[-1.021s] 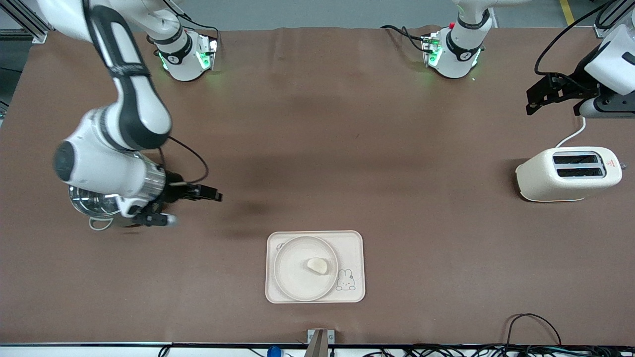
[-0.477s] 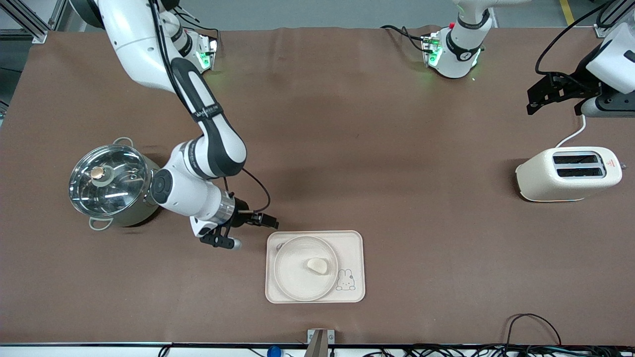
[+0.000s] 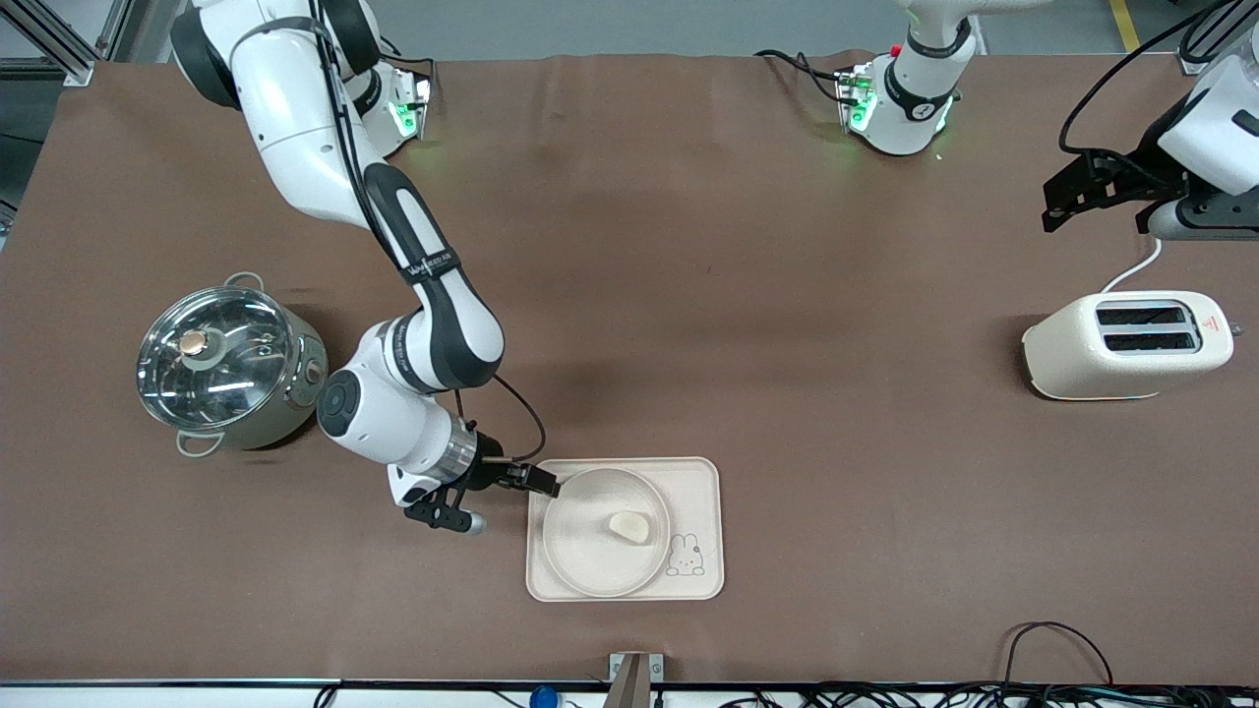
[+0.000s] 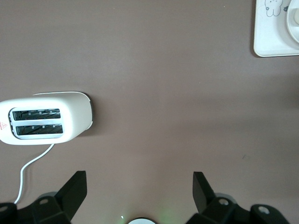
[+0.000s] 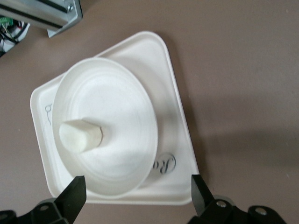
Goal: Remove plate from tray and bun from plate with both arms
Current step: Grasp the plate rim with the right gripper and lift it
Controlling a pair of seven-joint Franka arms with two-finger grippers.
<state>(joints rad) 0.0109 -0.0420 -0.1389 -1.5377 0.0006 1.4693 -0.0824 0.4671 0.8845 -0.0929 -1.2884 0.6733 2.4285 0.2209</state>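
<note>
The round cream plate [image 3: 580, 536] lies on a rectangular rabbit tray [image 3: 698, 492] near the table's front edge. A small pale bun [image 3: 629, 528] rests in the plate. My right gripper [image 3: 502, 500] is open, low over the tray's edge toward the right arm's end of the table. Its wrist view looks down on the plate [image 5: 121, 107], the bun [image 5: 80, 135] and the tray [image 5: 168, 116], with the right gripper [image 5: 138, 191] spanning the tray's rim and holding nothing. My left gripper [image 3: 1102, 202] waits open and empty, high by the toaster; the left gripper [image 4: 138, 186] has bare table under it.
A steel pot with a glass lid [image 3: 221, 366] stands toward the right arm's end. A cream toaster [image 3: 1126, 344], also the toaster [image 4: 46, 122], sits toward the left arm's end with its cord. Cables run along the front edge [image 3: 1043, 649].
My right arm has swung from above the pot across to the tray's edge and come lower, uncovering the pot. The left arm has hardly moved.
</note>
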